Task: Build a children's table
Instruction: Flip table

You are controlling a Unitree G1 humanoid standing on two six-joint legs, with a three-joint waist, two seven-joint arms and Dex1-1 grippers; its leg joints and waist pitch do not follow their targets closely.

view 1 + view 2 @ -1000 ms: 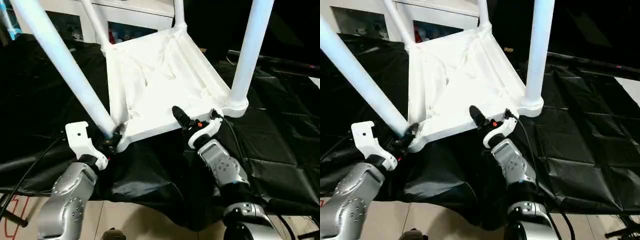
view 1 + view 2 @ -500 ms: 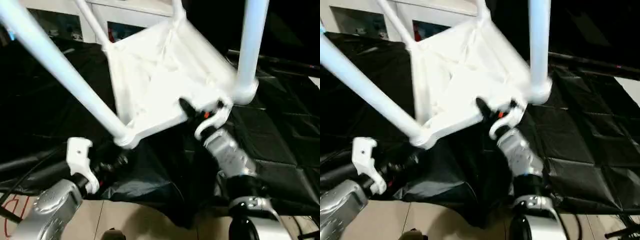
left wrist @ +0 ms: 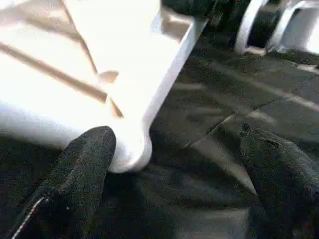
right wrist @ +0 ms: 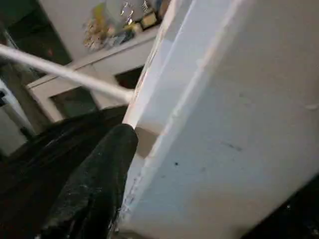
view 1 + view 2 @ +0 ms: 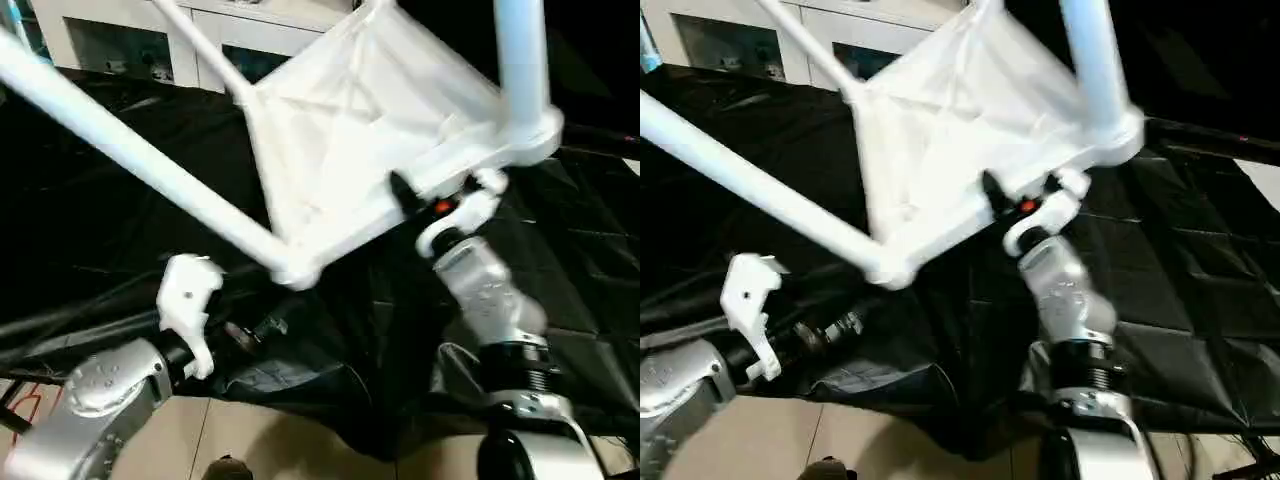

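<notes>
The children's table [image 5: 370, 130] hangs upside down and tilted over a black sheet [image 5: 90, 220] that covers the worktop, with the ribbed underside of its top facing up toward the head camera. Its legs rise from the lobed corners: one long leg [image 5: 130, 150] slants away from the near corner, another leg [image 5: 520, 60] stands up from the corner by the right arm, and a thinner-looking far leg [image 5: 195, 45] rises from the far corner.

The right gripper [image 5: 425, 200] is at the table's near edge, close to the corner with the upright leg. Its jaws are clenched on that edge: in the right wrist view one black finger [image 4: 94, 184] lies against the white rim of the tabletop [image 4: 239, 129], and in the head view a dark finger sits on the upper side of the rim.

The left gripper [image 3: 174, 189] is below and beside the table's near corner, apart from it. Its jaws are released and spread wide. In the left wrist view the rounded corner of the table [image 3: 124, 149] shows between the two black fingers [image 3: 79, 174], and I cannot tell whether the nearer finger touches it. In the head view the left wrist's white bracket [image 5: 188, 305] sits to the left of that corner, over the black sheet.

Beyond the table stands a white cabinet [image 5: 130, 35] with glass doors.
</notes>
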